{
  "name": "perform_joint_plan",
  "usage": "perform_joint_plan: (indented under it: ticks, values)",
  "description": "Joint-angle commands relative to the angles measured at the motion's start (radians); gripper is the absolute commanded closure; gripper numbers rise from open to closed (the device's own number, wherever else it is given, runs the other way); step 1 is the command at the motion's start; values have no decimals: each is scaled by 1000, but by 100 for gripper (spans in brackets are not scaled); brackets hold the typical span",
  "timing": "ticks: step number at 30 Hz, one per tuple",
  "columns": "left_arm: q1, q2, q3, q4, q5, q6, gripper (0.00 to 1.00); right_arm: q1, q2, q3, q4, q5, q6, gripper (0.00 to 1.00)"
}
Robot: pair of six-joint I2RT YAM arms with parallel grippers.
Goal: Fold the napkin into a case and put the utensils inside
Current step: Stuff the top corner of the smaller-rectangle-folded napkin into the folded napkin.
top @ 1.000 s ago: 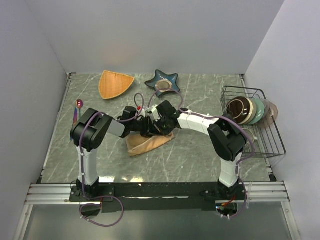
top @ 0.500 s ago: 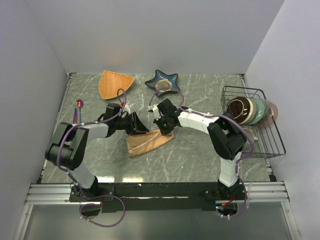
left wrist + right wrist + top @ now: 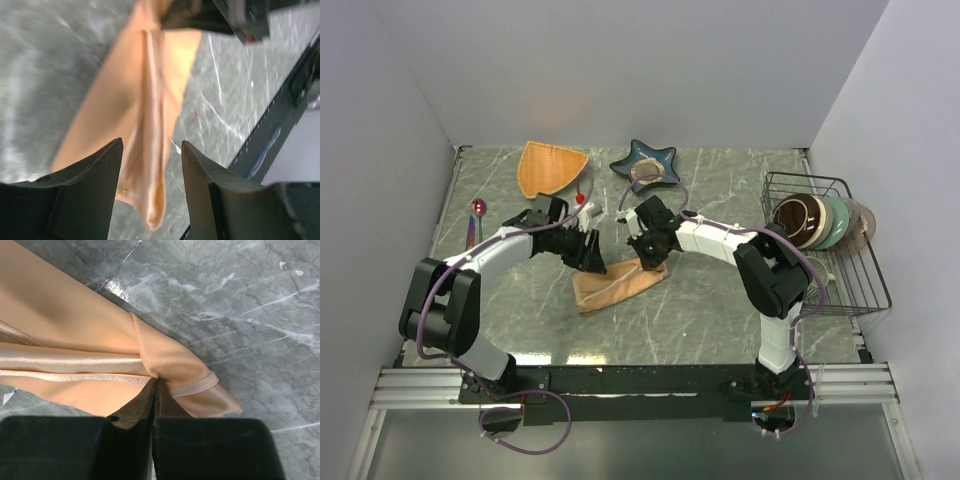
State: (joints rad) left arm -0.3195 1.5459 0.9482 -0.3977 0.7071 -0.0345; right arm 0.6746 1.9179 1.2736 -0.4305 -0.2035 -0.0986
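Pinching napkin (image 3: 615,285) w/ R gripper (image 3: 155,386), L gripper (image 3: 151,150) spread

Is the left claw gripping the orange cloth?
No, the left gripper is wide open, with the napkin lying loose below it.

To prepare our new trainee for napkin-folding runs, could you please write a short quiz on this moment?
1. True or false: the left gripper is clamped on the napkin.
2. Which gripper pinches a fold of the napkin? A. the left gripper B. the right gripper C. neither
3. Fill in: the spoon lies on the table on the robot's ___ side of the napkin.

Key: 1. False, its fingers stand apart over the napkin. 2. B. 3. left.
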Motion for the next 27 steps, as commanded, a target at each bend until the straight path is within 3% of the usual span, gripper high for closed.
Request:
perform_joint_plan:
  ticks: [1, 13, 19, 23, 27]
  values:
    - [-67, -9, 4, -55, 0, 107, 44, -10, 58, 23, -60, 9, 5, 100]
    - [-139, 77, 12, 22, -146, 54, 44, -15, 66, 53, -77, 1, 0, 100]
    - [-159, 83, 4, 34, -114, 99, 52, -14, 67, 56, -80, -2, 0, 100]
    - [-168, 108, 17, 16, -104, 119, 63, -14, 61, 66, -86, -11, 0, 100]
    - [-170, 131, 34, 13, -109, 117, 61, -15, 50, 67, -93, -13, -7, 100]
